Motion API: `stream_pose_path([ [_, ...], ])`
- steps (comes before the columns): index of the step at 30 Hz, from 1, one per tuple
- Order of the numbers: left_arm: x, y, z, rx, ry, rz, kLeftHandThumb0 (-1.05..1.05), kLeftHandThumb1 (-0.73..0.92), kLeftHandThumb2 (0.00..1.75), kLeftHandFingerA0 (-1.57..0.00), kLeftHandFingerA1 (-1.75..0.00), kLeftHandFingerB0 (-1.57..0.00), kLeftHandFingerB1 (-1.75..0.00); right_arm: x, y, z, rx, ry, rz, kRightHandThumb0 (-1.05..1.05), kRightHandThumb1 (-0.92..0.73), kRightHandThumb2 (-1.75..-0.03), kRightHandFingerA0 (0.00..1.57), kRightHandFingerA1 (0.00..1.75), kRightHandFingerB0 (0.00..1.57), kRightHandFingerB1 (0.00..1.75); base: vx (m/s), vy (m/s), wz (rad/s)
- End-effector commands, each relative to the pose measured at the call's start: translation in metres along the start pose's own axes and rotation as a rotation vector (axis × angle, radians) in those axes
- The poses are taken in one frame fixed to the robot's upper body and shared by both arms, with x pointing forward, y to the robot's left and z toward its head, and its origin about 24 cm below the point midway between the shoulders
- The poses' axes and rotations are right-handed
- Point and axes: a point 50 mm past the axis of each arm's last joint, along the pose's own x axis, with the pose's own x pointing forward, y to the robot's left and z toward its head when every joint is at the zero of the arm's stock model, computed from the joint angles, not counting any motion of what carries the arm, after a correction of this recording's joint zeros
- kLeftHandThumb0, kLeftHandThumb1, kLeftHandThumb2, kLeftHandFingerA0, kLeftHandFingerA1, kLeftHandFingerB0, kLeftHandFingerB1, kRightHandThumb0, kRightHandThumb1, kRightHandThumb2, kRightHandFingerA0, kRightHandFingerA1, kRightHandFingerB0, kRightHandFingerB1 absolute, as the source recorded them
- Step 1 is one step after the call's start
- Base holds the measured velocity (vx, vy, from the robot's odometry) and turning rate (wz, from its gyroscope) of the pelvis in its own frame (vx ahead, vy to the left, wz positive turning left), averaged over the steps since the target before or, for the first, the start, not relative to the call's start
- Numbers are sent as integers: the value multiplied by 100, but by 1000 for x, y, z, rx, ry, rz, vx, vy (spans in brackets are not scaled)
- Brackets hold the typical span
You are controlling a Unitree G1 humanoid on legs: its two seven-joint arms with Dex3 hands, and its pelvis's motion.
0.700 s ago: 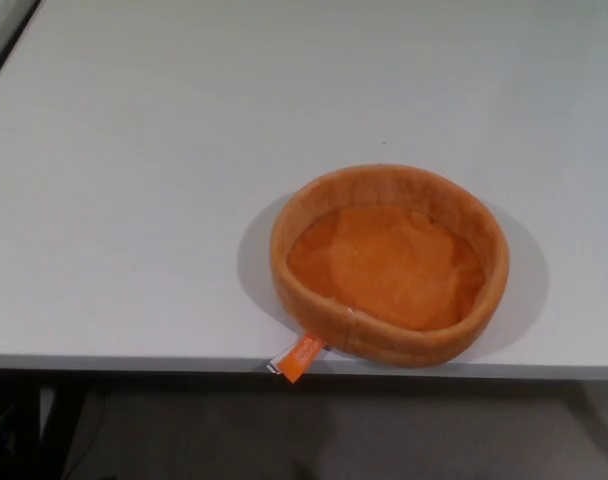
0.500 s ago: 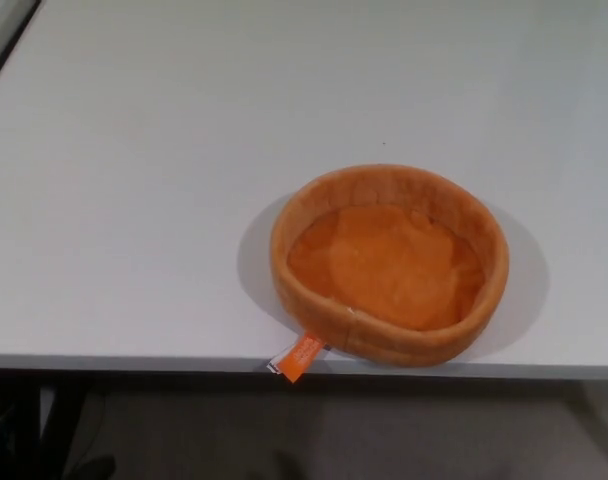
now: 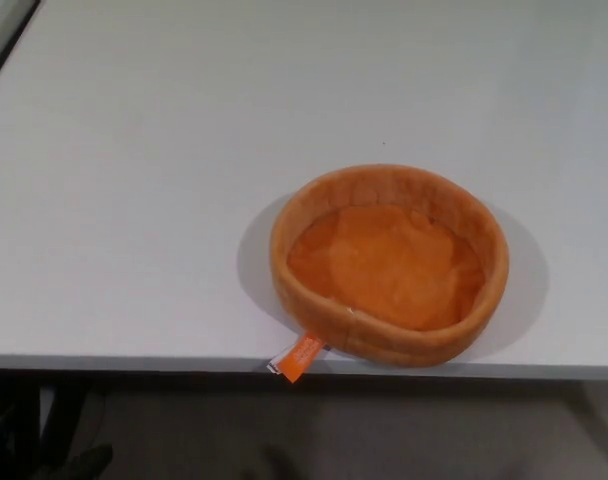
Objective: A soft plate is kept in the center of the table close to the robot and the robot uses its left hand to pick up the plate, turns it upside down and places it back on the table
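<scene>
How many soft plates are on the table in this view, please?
1. The orange soft plate sits open side up on the white table, at its near edge, right of centre, with its tag hanging over the edge. Nothing on the table could hide another.

Only a dark, blurred left hand, low beneath the near edge of the table; right hand out of view.
</scene>
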Motion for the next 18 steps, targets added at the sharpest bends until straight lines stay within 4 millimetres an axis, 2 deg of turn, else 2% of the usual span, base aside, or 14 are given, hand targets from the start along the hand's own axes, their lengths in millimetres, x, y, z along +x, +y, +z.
stream_pose_path([
  [1, -1, 13, 14, 0, -93, 73, -98, 92, 69, -31, -44, -27, -29, 0, -3, 3, -7, -21, 9, -82, -92, -69, 48, 40, 37, 32, 0, 0, 0],
  [3, 1, 16, 18, 17, -115, 95, -99, 92, 71, -32, -44, -29, -30, 1, -2, 4, -12, -23, 8, -82, -92, -69, 49, 39, 37, 32, 0, 0, 0],
  [4, 6, 22, 29, 91, -168, 107, -100, 92, 70, -34, -43, -30, -30, 1, -2, 3, -15, -19, 13, -81, -92, -70, 49, 39, 37, 32, 0, 0, 0],
  [6, 8, 26, 37, 142, -205, 122, -103, 92, 69, -34, -42, -32, -30, 2, -1, 3, -14, -17, 20, -81, -92, -70, 49, 38, 36, 32, 0, 0, 0],
  [9, 25, 35, 62, 242, -321, 159, -105, 91, 69, -36, -43, -33, -31, 1, -1, 3, -12, -18, 21, -82, -92, -70, 49, 39, 38, 32, 0, 0, 0],
  [11, 29, 38, 70, 269, -356, 172, -105, 91, 69, -36, -43, -33, -31, 2, -1, 2, -10, -15, 27, -82, -92, -69, 49, 39, 38, 32, 0, 0, 0],
  [14, 51, 41, 99, 321, -469, 184, -105, 89, 69, -40, -41, -36, -31, 0, 0, 0, -3, -12, 21, -83, -92, -69, 50, 40, 38, 32, 0, 0, 0],
  [16, 58, 42, 108, 346, -503, 186, -105, 89, 69, -40, -39, -36, -31, -1, 1, 0, -8, -12, 17, -83, -92, -69, 51, 40, 37, 31, 0, 0, 0],
  [17, 69, 42, 128, 393, -562, 174, -105, 89, 68, -42, -42, -37, -31, -2, 2, -1, 1, -7, 21, -82, -92, -69, 51, 40, 37, 31, 0, 0, 0],
  [18, 73, 42, 135, 412, -589, 169, -104, 69, 111, -38, -51, -32, -43, -2, 2, -1, 0, -8, 22, -81, -92, -69, 50, 40, 38, 32, 0, 0, 0],
])
